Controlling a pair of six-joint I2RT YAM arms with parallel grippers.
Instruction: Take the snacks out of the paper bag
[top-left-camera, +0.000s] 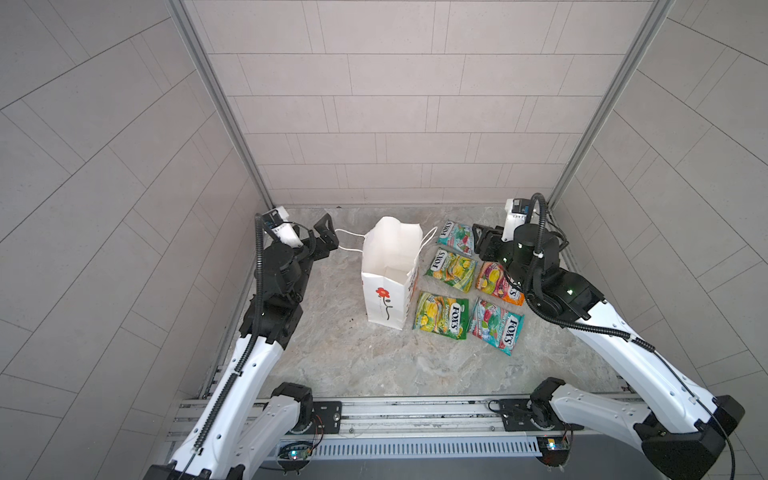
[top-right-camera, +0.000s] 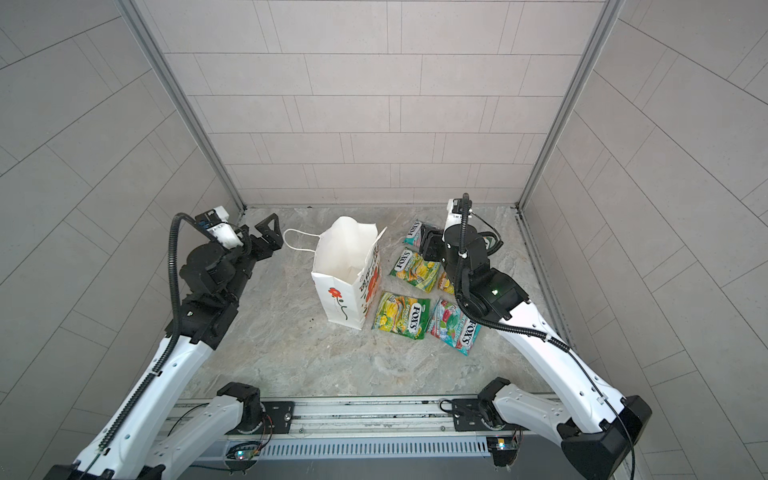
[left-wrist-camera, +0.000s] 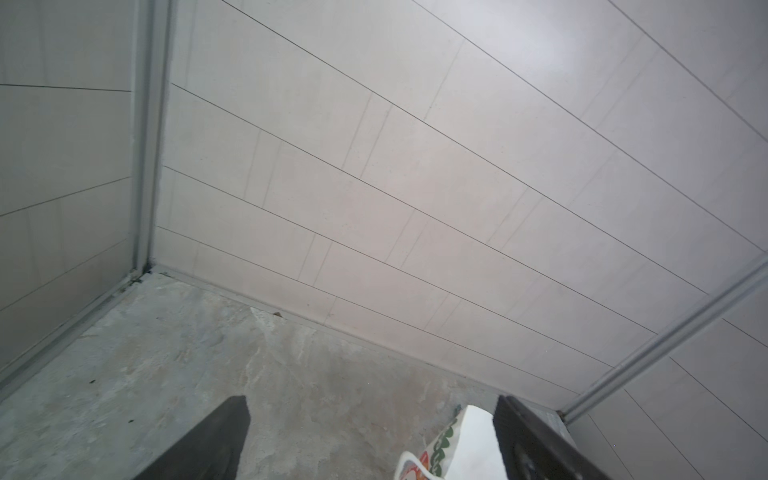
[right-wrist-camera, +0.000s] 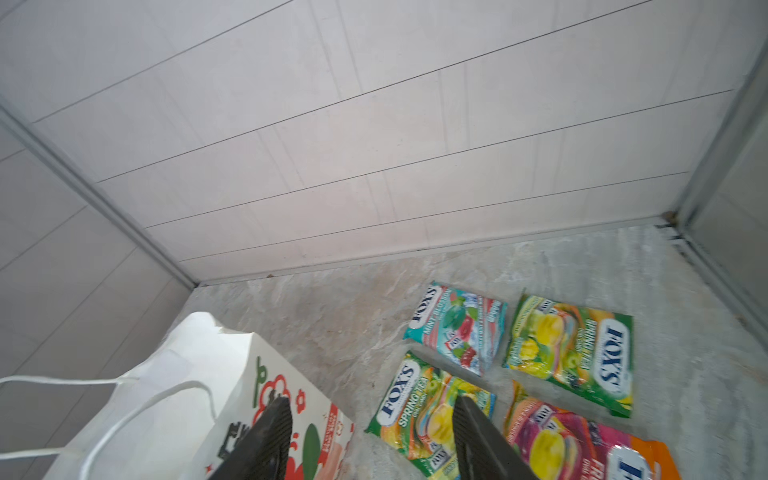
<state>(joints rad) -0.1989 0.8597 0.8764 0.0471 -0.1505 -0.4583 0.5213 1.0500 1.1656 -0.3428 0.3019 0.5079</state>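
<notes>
The paper bag (top-left-camera: 384, 291) stands upright in the middle of the table (top-left-camera: 374, 365), mouth up, and looks empty to me. The snacks (top-left-camera: 442, 316) lie flat at its 3 o'clock, long sides running roughly 9 to 3. My right gripper (top-left-camera: 478, 240) is nearest them, half spread and empty. My left gripper (top-left-camera: 330, 235), at the bag's 10 o'clock, is wide and empty.
</notes>
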